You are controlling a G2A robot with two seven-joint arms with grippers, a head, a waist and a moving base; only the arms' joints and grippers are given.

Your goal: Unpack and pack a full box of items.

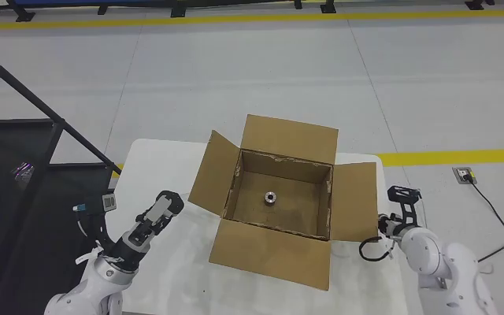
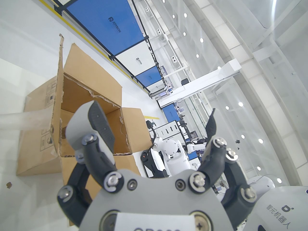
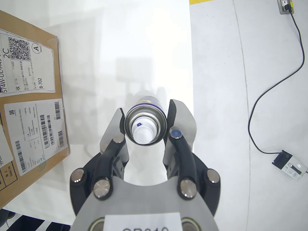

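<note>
Just right of the open cardboard box, past its labelled flap: right gripper clamped on a spray can. Left of the box, facing a side flap: left gripper, fingers wide apart. On the box floor, another spray can; farther right, a floor socket.

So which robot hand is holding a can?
The right gripper: it is shut on a metal can over the table, beside the cardboard box. The left gripper is open and holds nothing.
</note>
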